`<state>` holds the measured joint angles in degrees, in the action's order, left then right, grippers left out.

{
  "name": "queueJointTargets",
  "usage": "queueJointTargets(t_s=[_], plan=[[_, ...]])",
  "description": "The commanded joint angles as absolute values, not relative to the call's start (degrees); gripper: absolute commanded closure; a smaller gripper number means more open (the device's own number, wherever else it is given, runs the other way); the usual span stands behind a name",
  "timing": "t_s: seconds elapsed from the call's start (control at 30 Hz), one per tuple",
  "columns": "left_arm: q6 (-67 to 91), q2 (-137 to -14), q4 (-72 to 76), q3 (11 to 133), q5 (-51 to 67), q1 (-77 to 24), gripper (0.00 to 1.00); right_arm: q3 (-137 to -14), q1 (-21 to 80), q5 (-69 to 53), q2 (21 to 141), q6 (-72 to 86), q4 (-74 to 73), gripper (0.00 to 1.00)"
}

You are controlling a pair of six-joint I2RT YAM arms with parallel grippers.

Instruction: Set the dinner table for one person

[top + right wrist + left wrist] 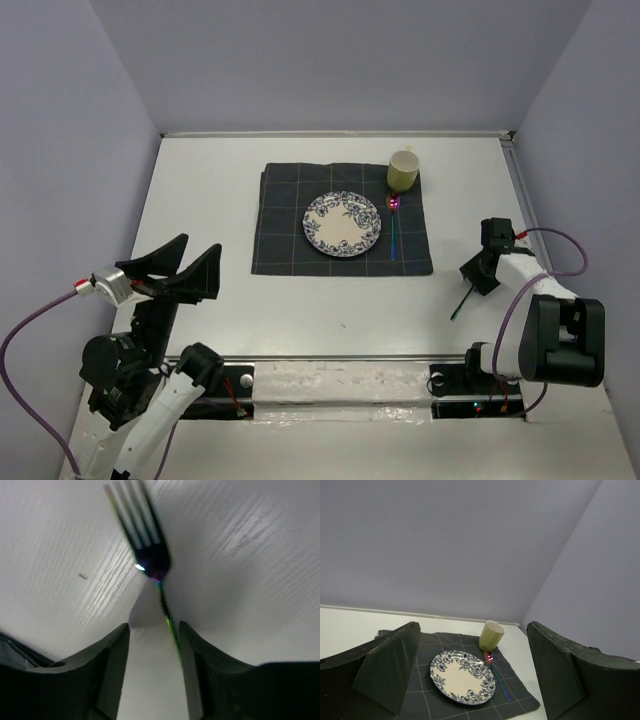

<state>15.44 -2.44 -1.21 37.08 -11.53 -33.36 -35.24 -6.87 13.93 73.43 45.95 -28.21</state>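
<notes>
The white dinner table (200,200) carries a dark grid-lined cloth (285,250) with a blue-flowered plate (342,223), an olive cup (403,170) and an iridescent spoon (393,235) to the right of the plate. A green-tinted fork (460,303) lies on the bare table at the right. My right gripper (478,275) is low over its neck. In the right wrist view the fork (150,555) runs between the open jaws of the right gripper (153,627), close to the right finger. My left gripper (203,243) is open and empty, raised at the left.
Lilac walls enclose the table on three sides. The left wrist view shows the left gripper (473,625) facing the plate (462,676), cup (490,635) and spoon (499,680) on the cloth (520,692). The arm bases sit at the near edge.
</notes>
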Motion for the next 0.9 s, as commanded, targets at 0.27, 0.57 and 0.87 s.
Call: queueJointTargets(t_s=[0.27,0.57,0.87], plan=[[14.15,-1.67,0.44,38.14,-12.22,-33.84,0.01,-37.70,-7.65,8.79,80.86,44.39,-24.61,1.00],[14.15,-2.55,0.44,38.14,-12.13,-33.75,0.01,-41.12,-5.90,8.80,65.68,38.32,-25.22,1.00],[14.33,-4.57,0.70,37.97,-11.34,-32.52,0.01,-60.62,30.55,9.57,75.01,44.12,-19.87,1.00]])
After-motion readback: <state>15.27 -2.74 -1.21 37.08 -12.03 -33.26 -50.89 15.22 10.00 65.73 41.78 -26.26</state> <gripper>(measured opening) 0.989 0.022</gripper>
